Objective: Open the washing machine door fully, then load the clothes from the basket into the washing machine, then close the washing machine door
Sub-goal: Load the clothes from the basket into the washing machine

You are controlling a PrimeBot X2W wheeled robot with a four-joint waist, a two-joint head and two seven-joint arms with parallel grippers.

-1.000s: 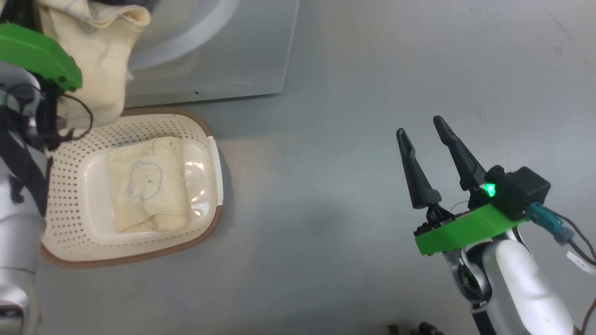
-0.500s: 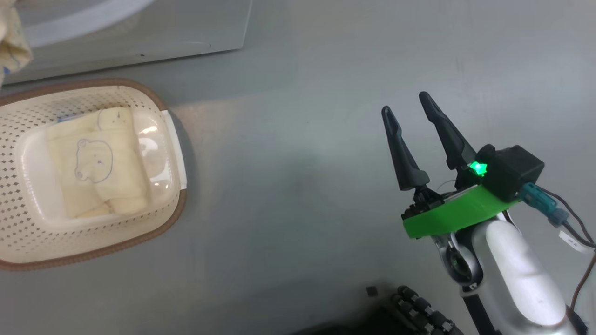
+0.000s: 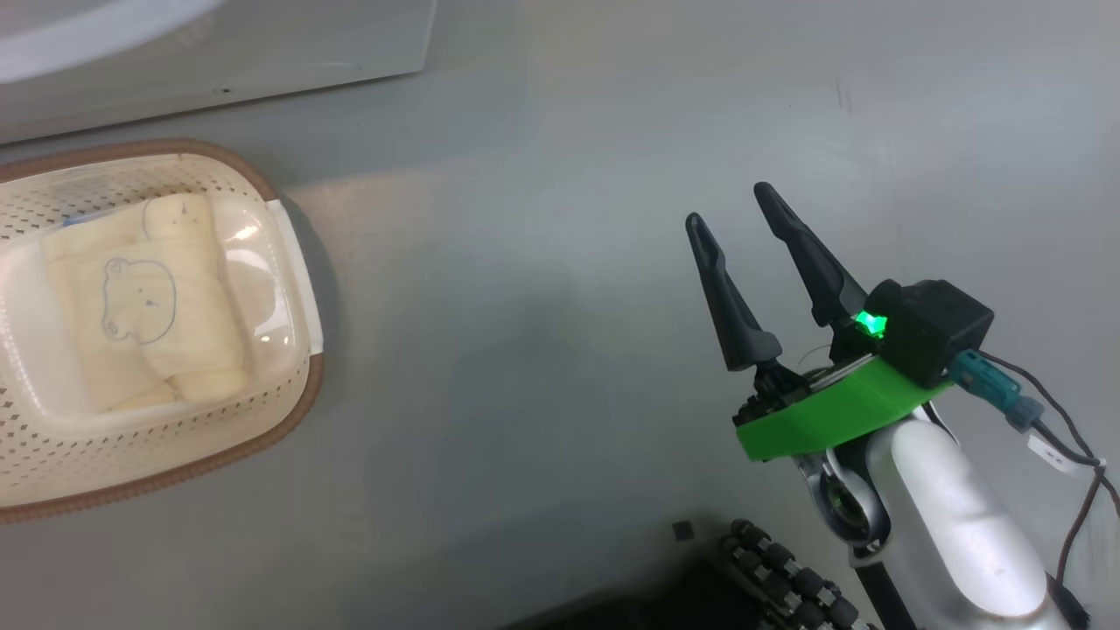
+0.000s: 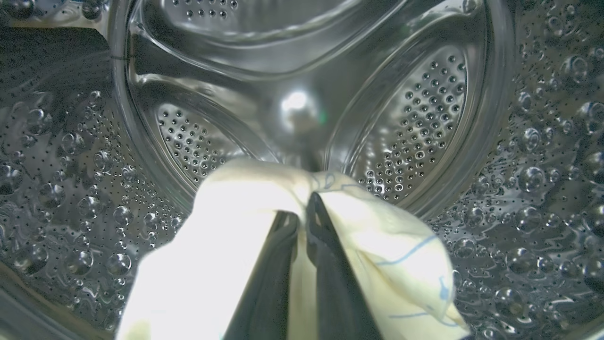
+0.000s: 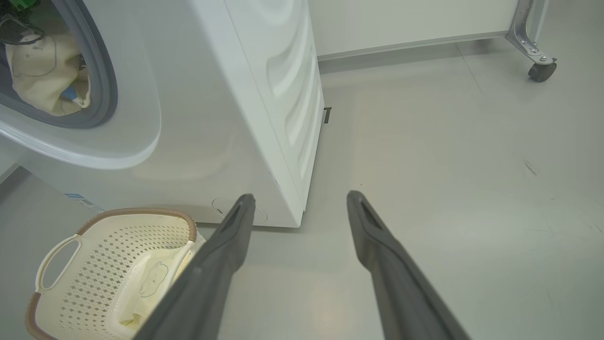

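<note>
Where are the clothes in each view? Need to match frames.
Head: folded garment in basket, left edge.
Left wrist: held garment in left gripper, bottom centre, inside drum.
Right wrist: held garment in washer opening, top left; folded garment, bottom left.
Shared landmark: basket.

The grey floor (image 3: 560, 289) carried the basket (image 3: 105, 451) at the left edge of the head view, with the washing machine (image 3: 306, 44) just beside it at upper left.

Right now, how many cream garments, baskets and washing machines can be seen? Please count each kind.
Cream garments: 2 (folded garment; held garment, pinched by the left gripper)
Baskets: 1, the basket
Washing machines: 1, the washing machine
Total: 4
</note>
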